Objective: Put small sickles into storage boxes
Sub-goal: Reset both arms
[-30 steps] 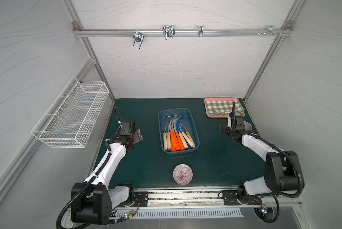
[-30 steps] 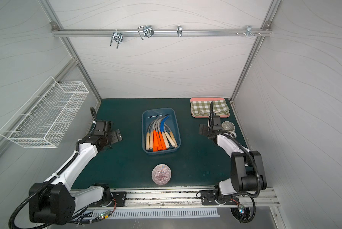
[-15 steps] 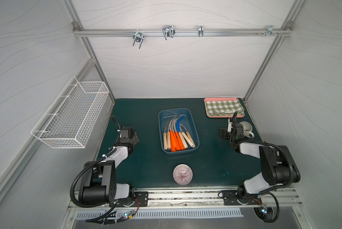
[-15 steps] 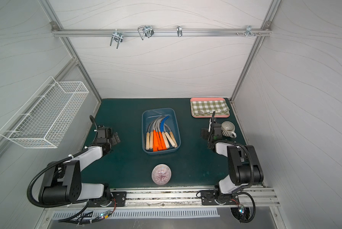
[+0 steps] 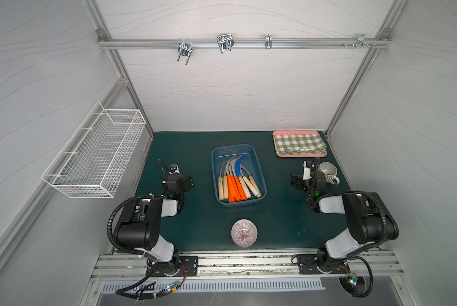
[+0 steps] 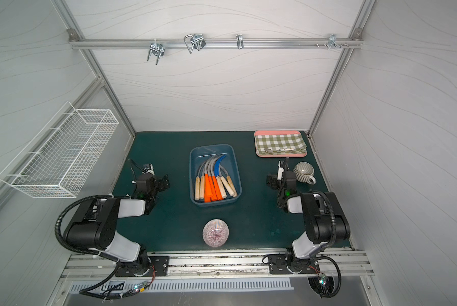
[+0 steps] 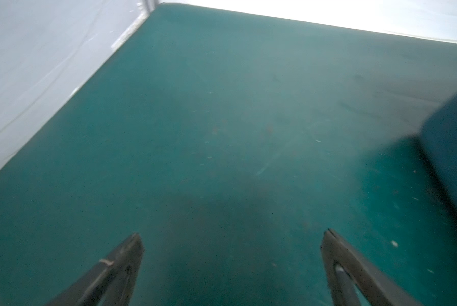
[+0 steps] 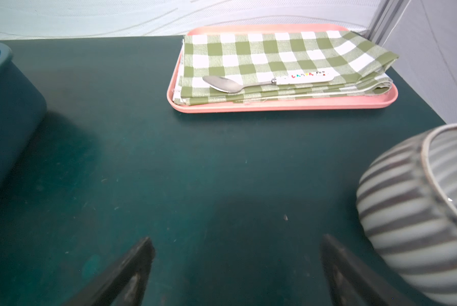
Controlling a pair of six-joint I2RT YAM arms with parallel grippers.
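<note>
The storage box [image 5: 232, 146] [image 6: 211, 146], a dark blue shallow tub, stands mid-table in both top views. Inside it lie several small sickles [image 5: 235, 182] [image 6: 214, 185] side by side, handles orange or pale wood, blades grey and one blue. My left gripper [image 5: 178, 181] [image 6: 154, 182] [image 7: 232, 234] hovers low over bare mat left of the box, open and empty. The box wall [image 7: 455, 127] shows at the edge of the left wrist view. My right gripper [image 5: 309, 181] [image 6: 281, 181] [image 8: 236, 238] is open and empty right of the box [image 8: 7, 106].
A striped cup [image 5: 328, 172] [image 8: 418, 212] stands close beside the right gripper. A pink tray [image 5: 301, 155] with checked cloth and a spoon [image 8: 267, 82] sits at the back right. A striped dome-shaped bowl [image 5: 244, 233] rests near the front edge. A white wire basket [image 5: 97, 153] hangs on the left wall.
Both arms have changed their bend, keeping the grippers in about the same places. The right arm now hides less of the cup. Both grippers stayed open.
</note>
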